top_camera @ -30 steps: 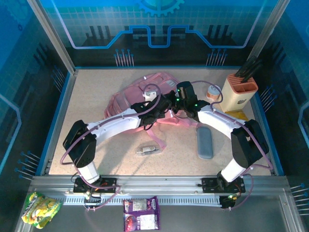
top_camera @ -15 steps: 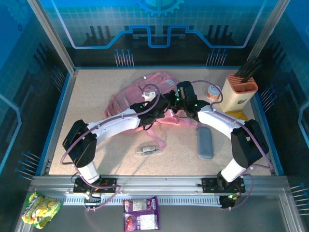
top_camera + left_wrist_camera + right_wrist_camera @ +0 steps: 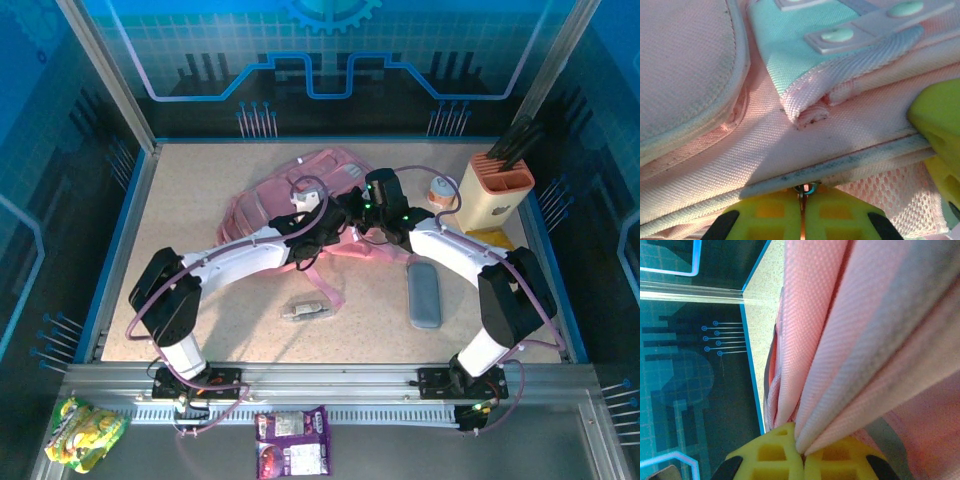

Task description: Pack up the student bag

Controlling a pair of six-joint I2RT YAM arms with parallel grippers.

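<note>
Pinching a small metal zipper pull [image 3: 807, 188], the left gripper [image 3: 802, 198] is closed; the right gripper [image 3: 800, 442] clamps the soft pink fabric backpack [image 3: 850, 315], probably limp, so seams grip best.

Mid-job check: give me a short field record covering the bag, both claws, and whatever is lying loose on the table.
bag: pink, lying at the back middle of the table
left claw: shut on the zip pull along the bag's zipper line
right claw: shut on a fold of the bag's fabric
loose items: grey pencil case right of centre; small grey object near centre
far right: pen holder, upright
</note>
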